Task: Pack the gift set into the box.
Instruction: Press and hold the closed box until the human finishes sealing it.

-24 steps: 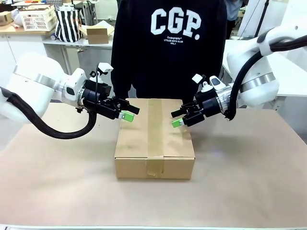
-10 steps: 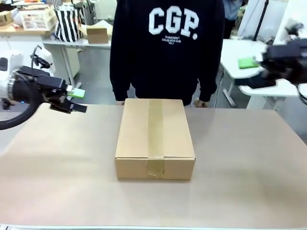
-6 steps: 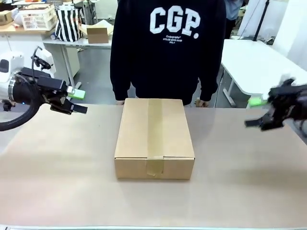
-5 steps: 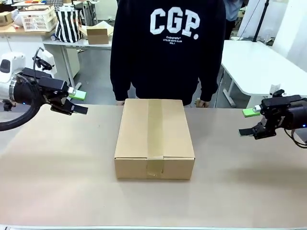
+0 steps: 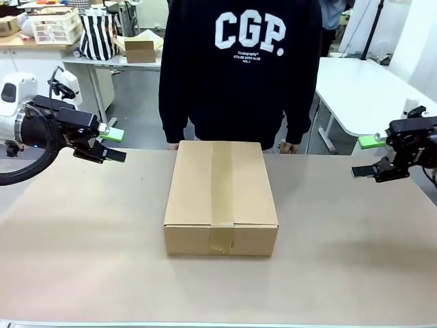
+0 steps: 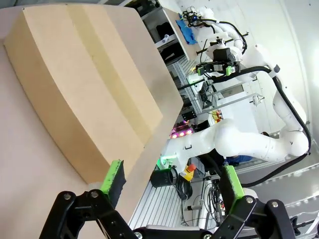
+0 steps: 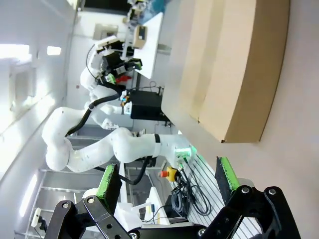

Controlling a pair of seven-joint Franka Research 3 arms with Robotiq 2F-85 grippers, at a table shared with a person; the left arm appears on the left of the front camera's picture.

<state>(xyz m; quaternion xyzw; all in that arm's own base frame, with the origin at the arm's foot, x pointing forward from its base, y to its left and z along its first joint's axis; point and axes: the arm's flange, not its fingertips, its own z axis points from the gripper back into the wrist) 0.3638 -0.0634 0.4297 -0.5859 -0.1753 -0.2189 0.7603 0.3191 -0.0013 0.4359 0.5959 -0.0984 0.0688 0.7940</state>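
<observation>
The box [image 5: 220, 195] lies shut in the middle of the table, with a brown tape strip running along its top seam and down its near face. The gift set is out of view. My left gripper [image 5: 115, 145] hangs open and empty over the table's far left, well away from the box. My right gripper [image 5: 367, 156] hangs open and empty at the far right, also apart from the box. In the left wrist view the box [image 6: 94, 94] sits beyond the spread left gripper [image 6: 173, 179]. In the right wrist view the box [image 7: 234, 64] lies ahead of the right gripper [image 7: 168, 178].
A person in a black sweatshirt [image 5: 239, 68] stands at the far edge just behind the box, one hand [image 5: 287, 147] near its far right corner. A white table [image 5: 355, 89] stands at the back right. A shelf with a small cardboard box [image 5: 140, 49] stands at the back left.
Both grippers, which hovered over the box's top earlier, have pulled away to the table's sides. In the last half second the right gripper drifted a little right and up; the left barely moved.
</observation>
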